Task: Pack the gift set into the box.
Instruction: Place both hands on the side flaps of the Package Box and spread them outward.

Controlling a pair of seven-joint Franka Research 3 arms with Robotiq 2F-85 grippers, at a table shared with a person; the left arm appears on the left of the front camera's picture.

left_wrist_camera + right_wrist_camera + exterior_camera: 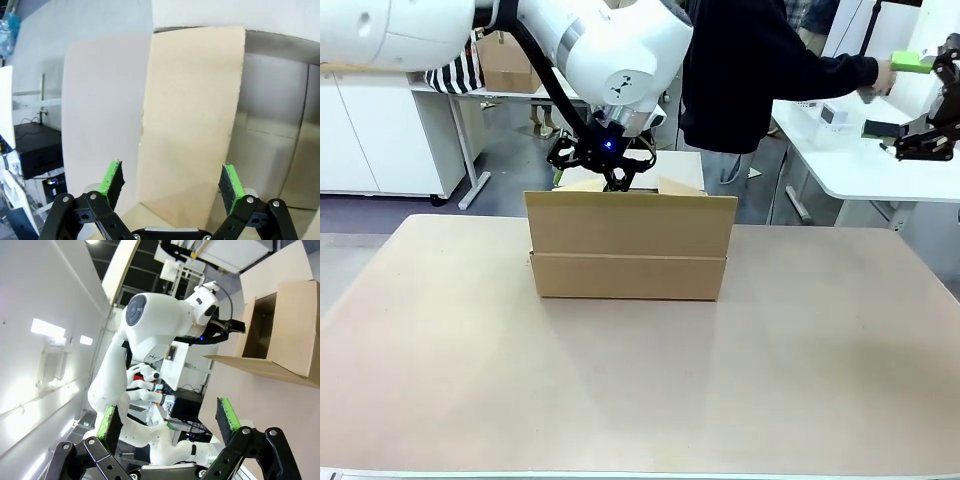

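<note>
Over box (630,245), L gripper (170,182) wide, empty.

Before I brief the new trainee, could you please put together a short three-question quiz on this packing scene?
1. True or false: the left gripper is holding a gift item over the box.
2. Where is the person's hand? A) inside the box B) resting on the box's flap C) reaching to the white side table at the far right
3. Fill in: in its wrist view, the right gripper has its green pads ____, with nothing between them.

Key
1. False: its pads stand apart with nothing in them, beside an upright flap.
2. C
3. apart (open)
</note>
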